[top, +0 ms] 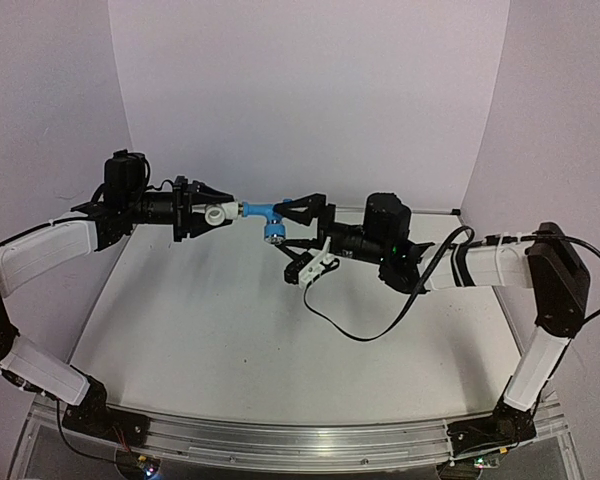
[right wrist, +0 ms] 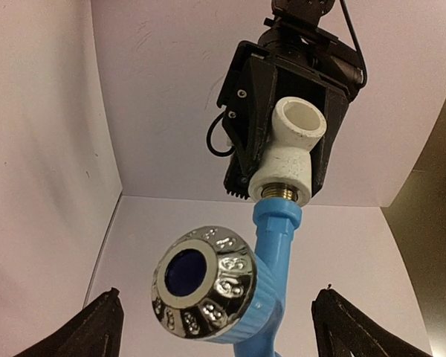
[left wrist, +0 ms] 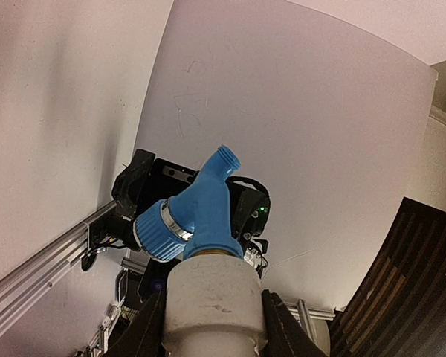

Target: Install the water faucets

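The light-blue faucet [top: 260,212] hangs in mid-air above the table, its brass thread seated in the white fitting [top: 217,213]. My left gripper [top: 206,213] is shut on the white fitting [left wrist: 214,297], with a finger on each side. The blue faucet [left wrist: 207,216] sticks out ahead of it. In the right wrist view the faucet [right wrist: 271,245] with its chrome-capped knob [right wrist: 202,281] runs up to the fitting [right wrist: 290,152]. My right gripper [right wrist: 217,301] is open, its fingers spread wide on either side of the faucet and not touching it; it also shows in the top view [top: 286,236].
A black cable [top: 352,325] loops from the right arm through the air above the white table [top: 230,340]. White walls close in the back and both sides. A metal rail [top: 435,211] runs along the back right. The arm bases sit on the aluminium bar [top: 300,438] at the near edge.
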Action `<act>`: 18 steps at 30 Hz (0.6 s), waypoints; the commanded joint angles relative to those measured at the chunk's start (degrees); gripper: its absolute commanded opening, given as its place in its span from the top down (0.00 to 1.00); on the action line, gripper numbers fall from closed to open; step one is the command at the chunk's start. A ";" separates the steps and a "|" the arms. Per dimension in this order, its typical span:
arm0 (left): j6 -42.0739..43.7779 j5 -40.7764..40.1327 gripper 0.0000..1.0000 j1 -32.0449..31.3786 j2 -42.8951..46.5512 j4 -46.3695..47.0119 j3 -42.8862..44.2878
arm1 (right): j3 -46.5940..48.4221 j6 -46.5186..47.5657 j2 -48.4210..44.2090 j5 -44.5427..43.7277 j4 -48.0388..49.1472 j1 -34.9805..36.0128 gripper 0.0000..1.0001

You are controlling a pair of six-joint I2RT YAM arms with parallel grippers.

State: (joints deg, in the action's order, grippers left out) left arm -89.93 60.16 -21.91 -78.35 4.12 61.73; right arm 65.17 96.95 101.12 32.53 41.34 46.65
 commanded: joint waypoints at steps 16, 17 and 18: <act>-1.15 3.99 1.00 0.29 1.22 3.80 -0.45 | 4.77 -7.26 7.51 2.72 20.36 1.70 0.44; -1.20 4.08 1.00 0.27 1.14 3.82 -0.47 | 4.86 -7.56 7.70 2.91 20.91 1.71 0.47; -1.21 4.08 1.00 0.26 1.10 3.80 -0.41 | 4.92 -7.70 7.80 2.94 21.07 1.69 0.49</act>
State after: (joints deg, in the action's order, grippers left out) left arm -90.54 62.19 -21.82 -78.35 4.16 61.36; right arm 67.24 91.96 107.77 34.63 56.77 47.86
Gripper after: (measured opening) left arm 0.382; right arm 0.565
